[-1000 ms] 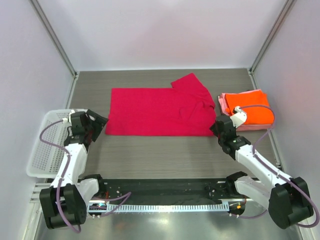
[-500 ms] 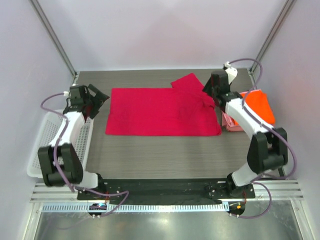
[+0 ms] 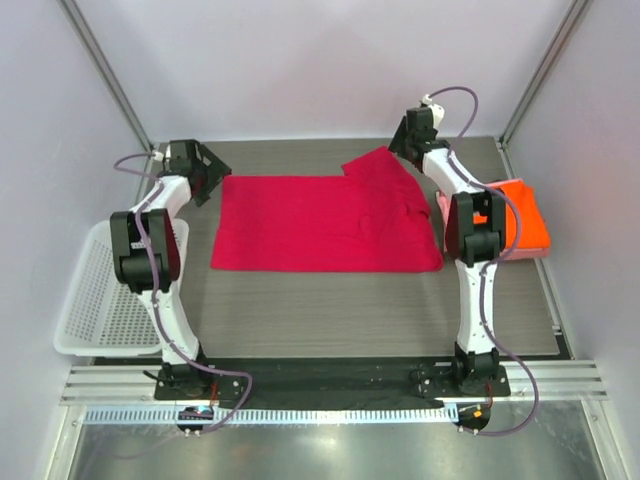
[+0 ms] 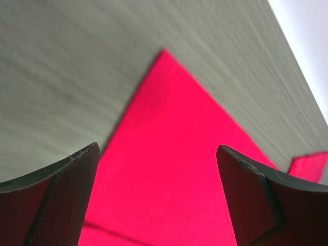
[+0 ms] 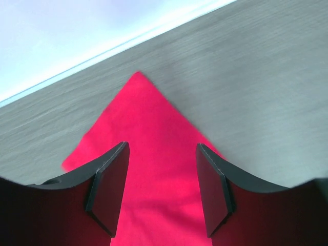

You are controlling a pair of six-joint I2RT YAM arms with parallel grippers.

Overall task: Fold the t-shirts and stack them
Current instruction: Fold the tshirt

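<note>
The crimson-magenta t-shirt (image 3: 320,222) lies flat across the middle of the table, one sleeve sticking out at its far right. My left gripper (image 3: 208,172) is open just above the shirt's far left corner (image 4: 169,154). My right gripper (image 3: 400,150) is open above the tip of the far right sleeve (image 5: 154,133). Neither holds cloth. The bright orange t-shirt (image 3: 520,222) lies folded at the right on the pale pink one (image 3: 445,208), partly hidden by my right arm.
A white mesh basket (image 3: 100,290) stands at the table's left edge. The enclosure's back wall and corner posts (image 3: 110,80) are close behind both grippers. Bare table (image 3: 330,310) lies in front of the shirt.
Both arms have swung from the near corners of the shirt to its far corners. Both grippers stayed open.
</note>
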